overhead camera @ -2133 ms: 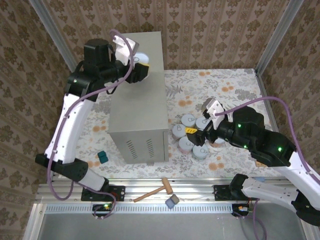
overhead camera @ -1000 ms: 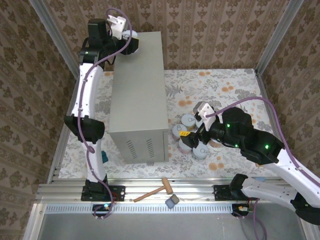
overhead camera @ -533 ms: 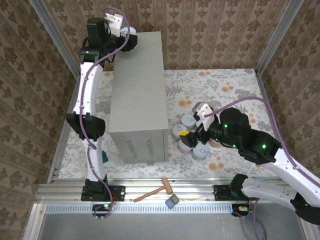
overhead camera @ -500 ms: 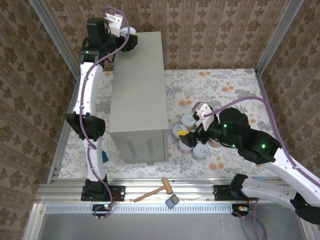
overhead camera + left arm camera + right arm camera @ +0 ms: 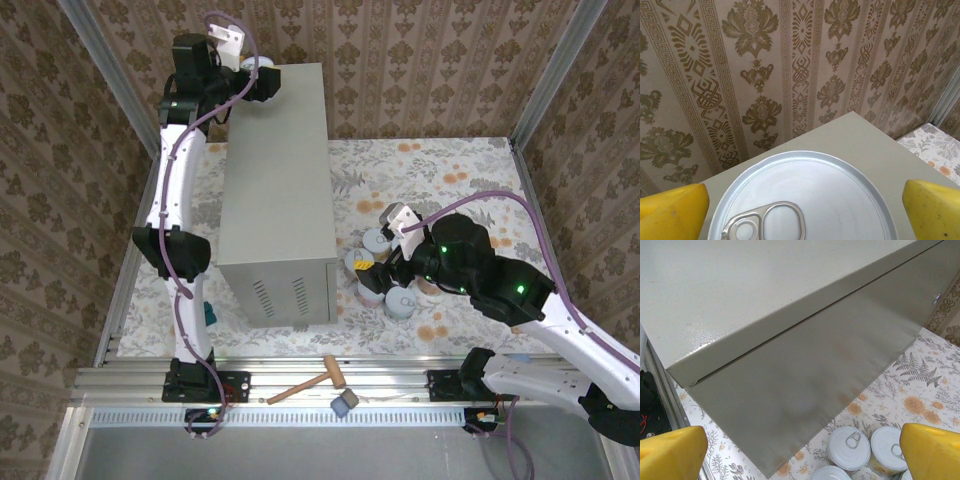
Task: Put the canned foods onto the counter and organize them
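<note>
Since a second ago the right arm has edged toward the tall beige-grey metal surface, while the left arm has hardly shifted. From above, the left jaws sit at the surface's far left corner and the right jaws hover over the clustered cans on the floral floor. At the left wrist, yellow fingertips stand spread either side of a can on the flat top, with a smooth silver pull-tab lid. At the right wrist, fingertips gape wide, holding nothing, above round silver-lidded cans beside the surface's painted wall.
</note>
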`<state>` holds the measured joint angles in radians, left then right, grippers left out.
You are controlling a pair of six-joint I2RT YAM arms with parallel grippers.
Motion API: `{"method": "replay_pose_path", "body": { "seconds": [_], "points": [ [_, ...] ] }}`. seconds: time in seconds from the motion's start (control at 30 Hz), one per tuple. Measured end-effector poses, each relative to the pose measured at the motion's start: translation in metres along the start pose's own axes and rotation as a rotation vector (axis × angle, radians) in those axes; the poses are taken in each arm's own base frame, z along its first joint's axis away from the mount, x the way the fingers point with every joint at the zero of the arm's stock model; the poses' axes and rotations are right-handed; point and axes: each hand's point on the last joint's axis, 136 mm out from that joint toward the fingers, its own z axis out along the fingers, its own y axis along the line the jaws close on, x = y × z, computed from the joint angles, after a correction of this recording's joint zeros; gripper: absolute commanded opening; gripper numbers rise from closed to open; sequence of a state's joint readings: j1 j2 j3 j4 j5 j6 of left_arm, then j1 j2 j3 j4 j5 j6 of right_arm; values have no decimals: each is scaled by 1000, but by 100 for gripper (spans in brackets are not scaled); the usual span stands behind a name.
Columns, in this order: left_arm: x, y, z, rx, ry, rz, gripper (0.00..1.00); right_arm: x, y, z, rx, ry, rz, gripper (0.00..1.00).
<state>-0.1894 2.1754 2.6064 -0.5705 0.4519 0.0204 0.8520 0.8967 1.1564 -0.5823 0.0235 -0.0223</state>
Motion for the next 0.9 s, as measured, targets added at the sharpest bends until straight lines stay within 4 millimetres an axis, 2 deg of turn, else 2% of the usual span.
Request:
{"method": "replay_pose_path", "body": {
  "seconds": [0.17, 0.27, 0.43, 0.53, 0.7, 0.8, 0.9],
  "points": [
    [-8, -5, -11, 1, -3, -1, 100, 0, -1, -1, 7, -2, 4, 100],
    [-23, -15, -29, 13, -24, 9, 100, -1, -1, -3, 8, -8, 11, 100],
    [-42, -41, -76, 43, -39, 16, 100, -5, -8, -10, 47, -31, 43, 100],
    [-44, -57, -99, 65, -31, 12, 100, -7, -16, -15, 93, -46, 72, 100],
    [-29, -88, -118, 134, 44, -10, 100, -5, -36, -21, 208, -53, 139, 100],
    [-7, -125, -120, 202, 134, 16, 100, 5, -50, -20, 292, -20, 183, 100],
    [21, -177, -125, 280, 229, 86, 100, 17, -63, -16, 364, 26, 228, 100]
  ]
}}
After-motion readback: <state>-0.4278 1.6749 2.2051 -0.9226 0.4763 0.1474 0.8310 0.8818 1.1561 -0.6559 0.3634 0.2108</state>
